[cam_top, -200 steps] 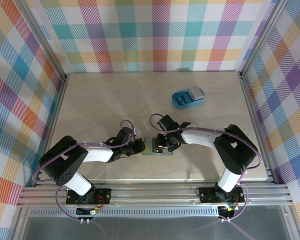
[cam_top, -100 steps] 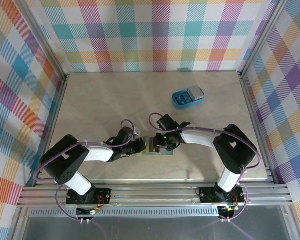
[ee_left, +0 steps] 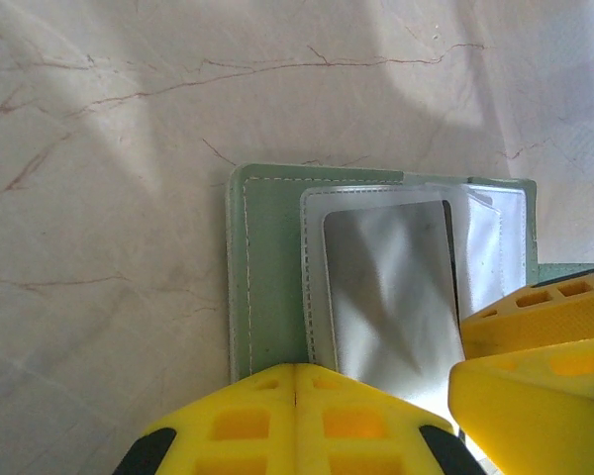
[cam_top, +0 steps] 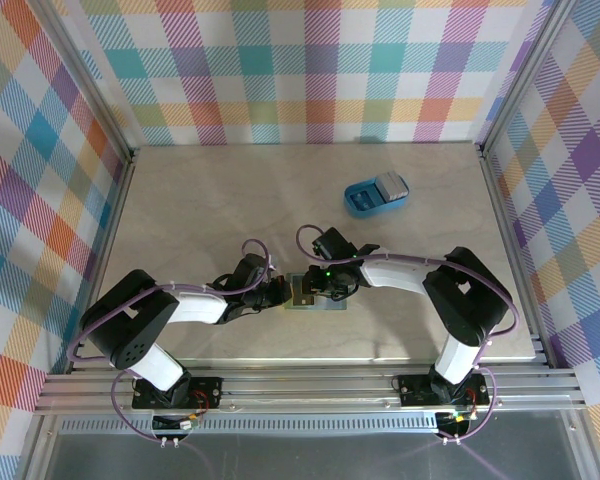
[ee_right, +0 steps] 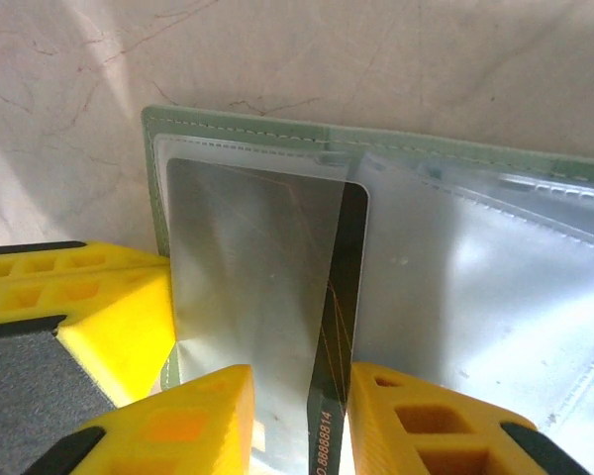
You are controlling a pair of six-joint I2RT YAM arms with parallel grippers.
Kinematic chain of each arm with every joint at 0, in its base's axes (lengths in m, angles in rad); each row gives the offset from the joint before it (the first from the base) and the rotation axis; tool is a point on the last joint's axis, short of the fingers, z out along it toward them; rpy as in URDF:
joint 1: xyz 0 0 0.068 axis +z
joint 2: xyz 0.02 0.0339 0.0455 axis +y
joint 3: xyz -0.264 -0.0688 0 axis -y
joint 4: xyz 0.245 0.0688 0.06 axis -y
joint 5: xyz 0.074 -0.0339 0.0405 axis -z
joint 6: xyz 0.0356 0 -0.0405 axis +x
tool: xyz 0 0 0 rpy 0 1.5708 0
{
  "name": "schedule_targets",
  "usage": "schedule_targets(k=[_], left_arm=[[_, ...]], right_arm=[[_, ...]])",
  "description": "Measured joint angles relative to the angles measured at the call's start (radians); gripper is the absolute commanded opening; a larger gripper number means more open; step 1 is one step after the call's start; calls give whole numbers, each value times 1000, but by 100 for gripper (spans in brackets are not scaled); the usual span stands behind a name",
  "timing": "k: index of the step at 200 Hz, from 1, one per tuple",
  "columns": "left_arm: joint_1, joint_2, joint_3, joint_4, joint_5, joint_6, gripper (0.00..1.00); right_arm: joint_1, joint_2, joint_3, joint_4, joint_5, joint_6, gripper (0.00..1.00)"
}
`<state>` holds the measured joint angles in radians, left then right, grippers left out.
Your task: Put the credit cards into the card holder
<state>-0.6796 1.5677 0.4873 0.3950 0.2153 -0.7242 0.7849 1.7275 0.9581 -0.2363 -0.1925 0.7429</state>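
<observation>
Right hand [ee_right: 302, 391], jaws part open at the near end of a thin, stiff, dark rectangular credit card [ee_right: 348, 257], has it ungripped, part-way under a clear sleeve of the flat sage-green card holder [ee_right: 376, 132], which lies just ahead of its fingertips on the pale surface [ee_right: 277, 49]. The left hand [ee_left: 295, 381], fully closed and empty, rests on the holder's edge alongside. Likely fault: the card's corner snags the sleeve mouth, or the holder slides; the only legible print on the card is "88888814".

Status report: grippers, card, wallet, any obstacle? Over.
Left gripper shut at the sage-green soft wallet's edge. Right gripper astride the dark stiff card's near end, not gripping it. Card partly under clear sleeve. No obstacle seen.
</observation>
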Motion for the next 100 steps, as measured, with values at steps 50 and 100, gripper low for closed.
schedule_targets(k=[50,100], left_arm=[[0,-1,0,0,0,3,0],[0,-2,0,-1,0,3,0]], right_arm=[[-6,0,-3,13,-3,1,25],[-9,0,-26,44,-16,5,23]])
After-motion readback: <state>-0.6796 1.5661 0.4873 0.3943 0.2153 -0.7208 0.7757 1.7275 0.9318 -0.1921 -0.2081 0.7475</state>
